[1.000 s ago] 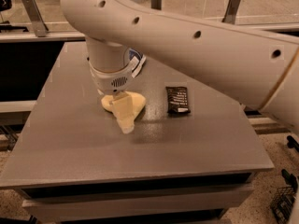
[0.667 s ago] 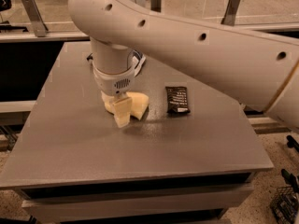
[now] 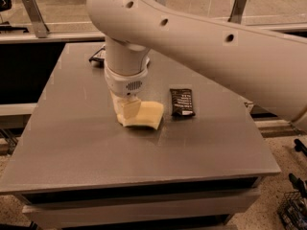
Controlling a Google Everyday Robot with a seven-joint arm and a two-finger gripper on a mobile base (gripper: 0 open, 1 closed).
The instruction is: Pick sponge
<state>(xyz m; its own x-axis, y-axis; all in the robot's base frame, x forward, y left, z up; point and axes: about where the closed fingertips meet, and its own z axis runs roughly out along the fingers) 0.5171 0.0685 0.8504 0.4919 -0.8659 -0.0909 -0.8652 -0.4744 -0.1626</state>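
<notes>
The sponge (image 3: 147,115) is a pale yellow foam block lying flat near the middle of the grey table (image 3: 72,143). My gripper (image 3: 126,111) points straight down from the white wrist (image 3: 125,79) and sits at the sponge's left end, low against the table top. It covers the sponge's left edge, and I cannot tell whether it has hold of the sponge.
A small black snack bar wrapper (image 3: 182,102) lies just right of the sponge. A dark object (image 3: 98,56) lies at the back of the table, partly behind my arm. Metal posts (image 3: 33,14) stand behind the table. The table's front edge (image 3: 144,182) is near.
My wrist has come down closer to the table at the sponge's left end. More of the sponge now shows to the right of the gripper, lying flat.
</notes>
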